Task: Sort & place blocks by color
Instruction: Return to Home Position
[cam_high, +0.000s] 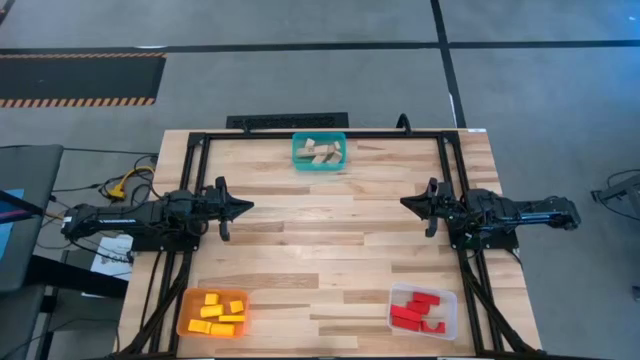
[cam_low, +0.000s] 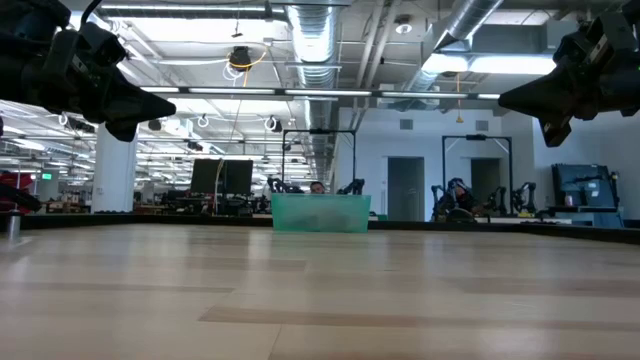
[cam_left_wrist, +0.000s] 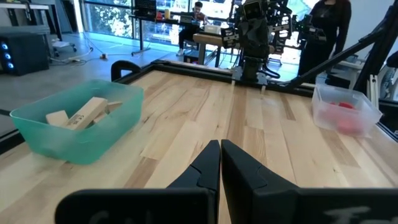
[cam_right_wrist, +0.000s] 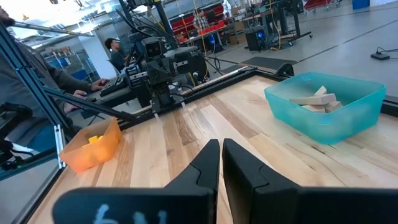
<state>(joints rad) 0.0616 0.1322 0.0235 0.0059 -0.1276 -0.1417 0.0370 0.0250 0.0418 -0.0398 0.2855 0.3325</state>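
The blocks lie sorted in three bins. Tan wooden blocks (cam_high: 320, 152) fill a teal bin (cam_high: 297, 158) at the table's far middle, yellow blocks (cam_high: 218, 312) an orange bin (cam_high: 186, 320) at the near left, red blocks (cam_high: 415, 308) a clear bin (cam_high: 448, 318) at the near right. My left gripper (cam_high: 248, 207) hovers shut above the table's left side, pointing level toward the right. My right gripper (cam_high: 404, 202) hovers slightly open at the right side, facing it. Neither holds anything.
A black frame (cam_high: 320, 133) runs along the table's far edge and down both sides. Bare wood (cam_high: 325, 235) spreads between the two grippers and the bins. People stand beyond the table in the wrist views.
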